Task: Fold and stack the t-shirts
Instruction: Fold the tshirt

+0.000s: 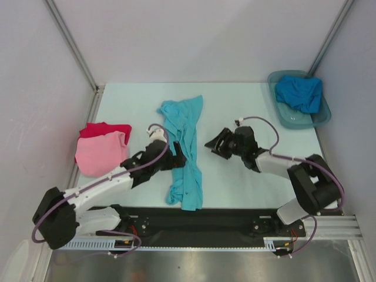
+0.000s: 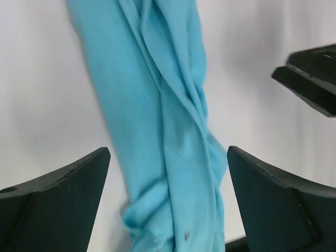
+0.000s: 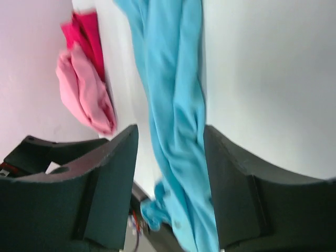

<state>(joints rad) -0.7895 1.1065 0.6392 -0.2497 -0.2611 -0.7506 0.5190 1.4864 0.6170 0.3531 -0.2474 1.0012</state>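
A turquoise t-shirt (image 1: 185,147) lies bunched in a long strip down the middle of the table. My left gripper (image 1: 176,160) stands wide open at the strip's left edge. In the left wrist view the turquoise t-shirt (image 2: 157,131) runs between the spread fingers of the left gripper (image 2: 168,152), unpinched. My right gripper (image 1: 212,144) is open just right of the strip; its wrist view shows the t-shirt (image 3: 173,105) beyond the right gripper (image 3: 170,131). A pink t-shirt (image 1: 100,154) lies on a red t-shirt (image 1: 106,129) at the left. A deeper blue t-shirt (image 1: 299,93) sits crumpled in the tub.
The teal translucent tub (image 1: 294,120) stands at the back right corner. White walls with metal posts close in the table on three sides. The arms' black base rail (image 1: 194,220) runs along the near edge.
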